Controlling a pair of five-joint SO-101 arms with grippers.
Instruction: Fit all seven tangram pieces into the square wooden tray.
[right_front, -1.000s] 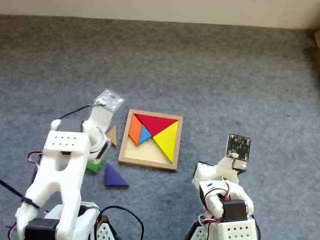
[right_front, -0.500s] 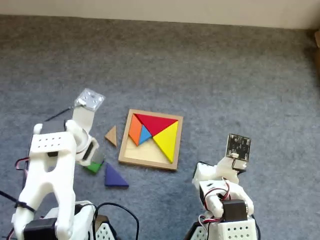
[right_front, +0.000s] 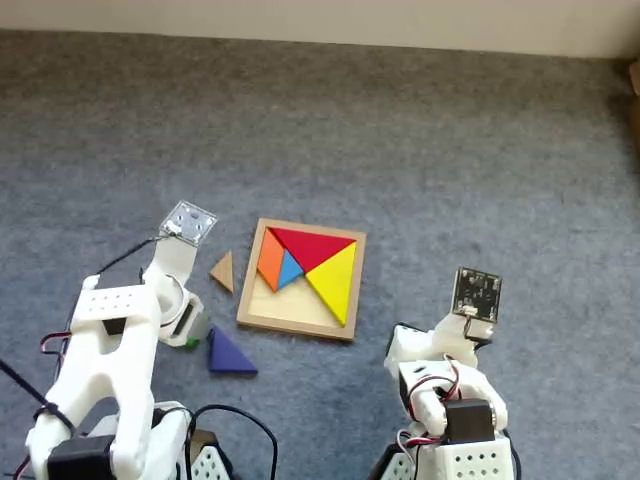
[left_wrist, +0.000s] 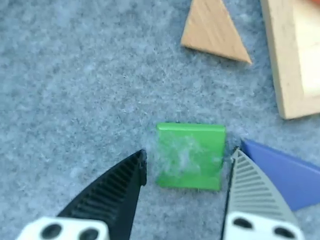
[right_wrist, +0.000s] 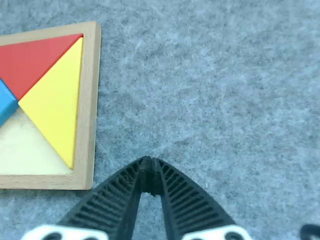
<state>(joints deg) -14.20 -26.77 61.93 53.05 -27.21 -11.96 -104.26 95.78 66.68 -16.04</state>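
The square wooden tray holds a red triangle, a yellow triangle, an orange piece and a small blue triangle. On the carpet beside it lie a tan triangle, a dark blue triangle and a green square. My left gripper is open and low over the green square, one finger on each side; the grey finger is at the square's edge beside the dark blue triangle. My right gripper is shut and empty over bare carpet, just off the tray's corner.
Grey carpet stretches all around the tray, with wide free room beyond it and to the right. The tan triangle and the tray's corner lie a short way past the green square. A pale wall strip runs along the far edge.
The left arm swung away from the tan triangle toward the left, then came back down over the green square, now straddling it. The right arm has not moved.
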